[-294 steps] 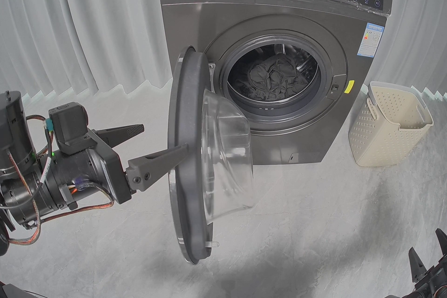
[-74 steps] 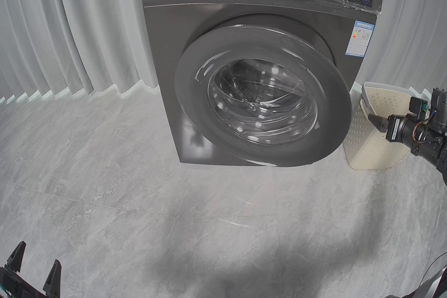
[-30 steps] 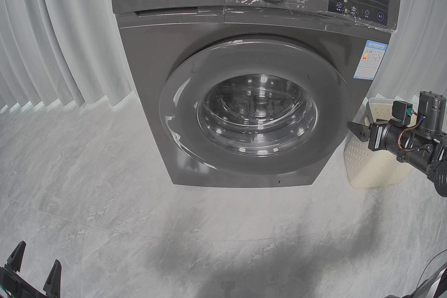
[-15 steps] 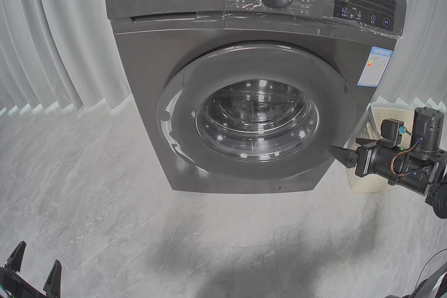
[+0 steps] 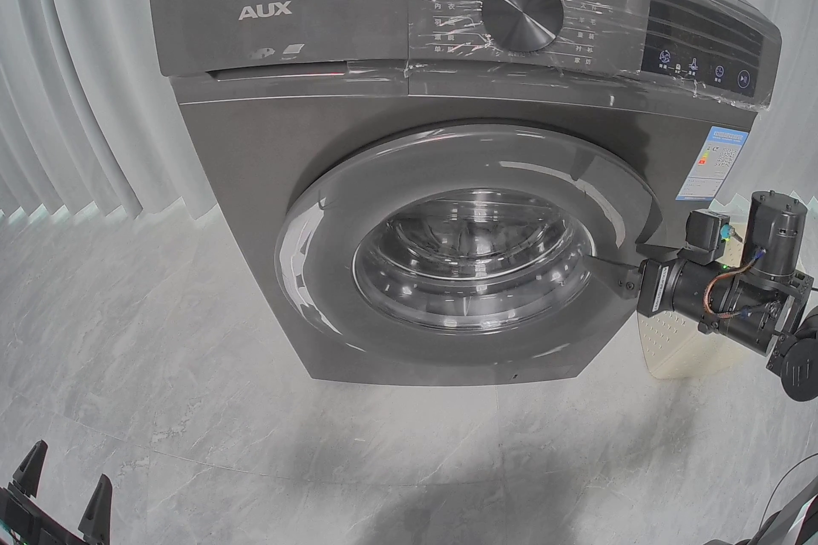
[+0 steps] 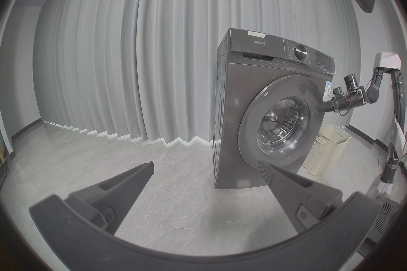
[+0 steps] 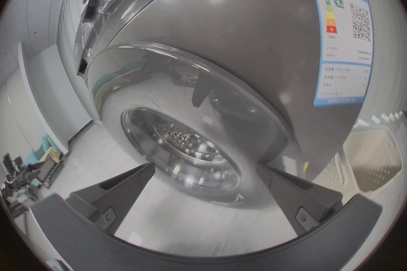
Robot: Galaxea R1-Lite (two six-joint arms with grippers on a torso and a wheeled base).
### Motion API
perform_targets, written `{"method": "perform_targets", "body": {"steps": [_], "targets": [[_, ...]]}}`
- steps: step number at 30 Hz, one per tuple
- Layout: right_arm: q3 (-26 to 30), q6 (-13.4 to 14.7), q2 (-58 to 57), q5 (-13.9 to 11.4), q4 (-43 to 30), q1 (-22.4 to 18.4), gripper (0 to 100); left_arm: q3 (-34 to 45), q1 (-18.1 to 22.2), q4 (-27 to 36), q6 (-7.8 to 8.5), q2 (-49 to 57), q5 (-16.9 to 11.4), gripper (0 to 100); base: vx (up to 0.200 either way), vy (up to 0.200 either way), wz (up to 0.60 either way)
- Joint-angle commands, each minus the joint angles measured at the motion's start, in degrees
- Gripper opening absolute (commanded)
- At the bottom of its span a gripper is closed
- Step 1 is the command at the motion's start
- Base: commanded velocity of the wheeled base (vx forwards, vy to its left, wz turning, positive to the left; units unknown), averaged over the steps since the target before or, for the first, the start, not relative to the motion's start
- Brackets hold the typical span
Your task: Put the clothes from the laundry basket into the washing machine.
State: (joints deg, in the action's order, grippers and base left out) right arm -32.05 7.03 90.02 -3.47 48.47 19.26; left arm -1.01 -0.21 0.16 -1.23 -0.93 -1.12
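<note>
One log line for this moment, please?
door about shut | right gripper open at door edge | left gripper open, low | basket beside washer

washing machine (image 6: pixel 237 115) | door (image 6: pixel 254 145) shut | right claw (image 6: pixel 322 107) at door rim | laundry basket (image 6: pixel 326 149) beside machine

The grey marble-pattern floor (image 5: pixel 213 402) carries the washing machine (image 5: pixel 281 146). The cream laundry basket (image 5: pixel 671 349) stands just beside it.

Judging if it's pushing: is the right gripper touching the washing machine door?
Cannot tell. In the head view the right gripper overlaps the door rim, but neither contact nor gap is plain.
</note>
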Motion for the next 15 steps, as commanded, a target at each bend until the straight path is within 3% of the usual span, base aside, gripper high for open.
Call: {"method": "perform_targets", "body": {"steps": [1,10,15], "targets": [[-0.56,-0.44,2.09,1.98,3.91,-0.28,100,0.92,0.03,0.02,-0.09,0.66,-0.02,100,0.000,0.000,0.00],[0.58,-0.88,1.57,2.24,3.65,0.16,100,0.92,0.03,0.02,-0.09,0.66,-0.02,100,0.000,0.000,0.00],[8.05,-1.32,-5.03,2.07,4.00,2.62,100,0.92,0.03,0.02,-0.35,0.66,-0.02,100,0.000,0.000,0.00]]}}
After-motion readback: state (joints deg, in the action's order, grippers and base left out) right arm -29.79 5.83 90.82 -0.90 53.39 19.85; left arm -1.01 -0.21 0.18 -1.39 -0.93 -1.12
